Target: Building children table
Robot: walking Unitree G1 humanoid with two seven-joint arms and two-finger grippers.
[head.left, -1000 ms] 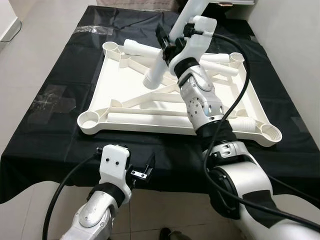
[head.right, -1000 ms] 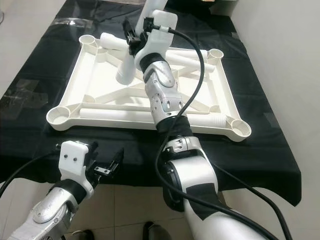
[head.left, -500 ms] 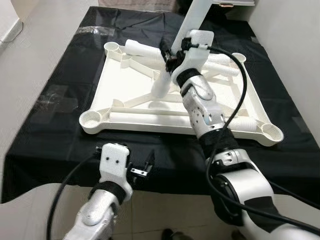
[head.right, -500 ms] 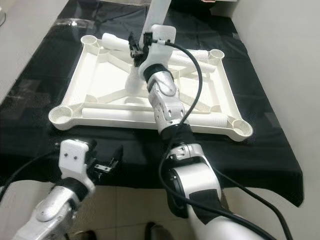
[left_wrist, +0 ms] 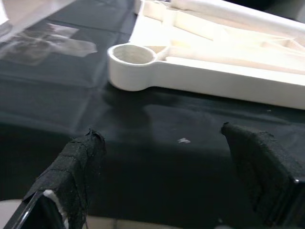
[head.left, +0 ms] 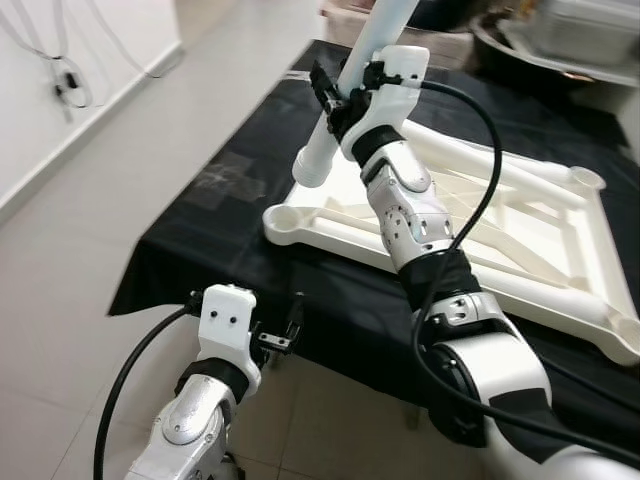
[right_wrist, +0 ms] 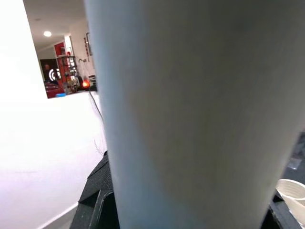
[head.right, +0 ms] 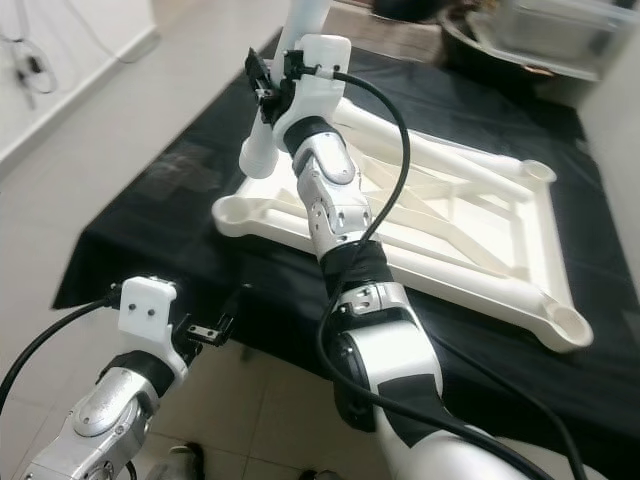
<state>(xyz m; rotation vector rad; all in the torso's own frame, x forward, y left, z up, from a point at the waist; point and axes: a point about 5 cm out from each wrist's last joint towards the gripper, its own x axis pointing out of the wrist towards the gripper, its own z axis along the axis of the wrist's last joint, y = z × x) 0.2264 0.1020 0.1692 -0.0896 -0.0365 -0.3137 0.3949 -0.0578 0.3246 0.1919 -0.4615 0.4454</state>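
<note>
On the black cloth (head.left: 200, 240), toward two o'clock, the white table frame (head.left: 520, 230) lies upside down. Above its near corner socket (left_wrist: 131, 55) — the left wrist view shows it empty — the right gripper (head.left: 335, 98) clamps a tilted table leg (head.left: 345, 95). Low at seven o'clock, the left gripper (head.left: 272, 330) hangs wide, holding nothing.

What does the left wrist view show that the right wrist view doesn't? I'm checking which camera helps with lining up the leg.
The left wrist view alone shows the open left claw, its black fingers over the black cloth, and the tabletop frame with a round corner socket. The right wrist view alone gives a close look at the white leg with a lit room behind it. Both show white table parts on the black cloth.
</note>
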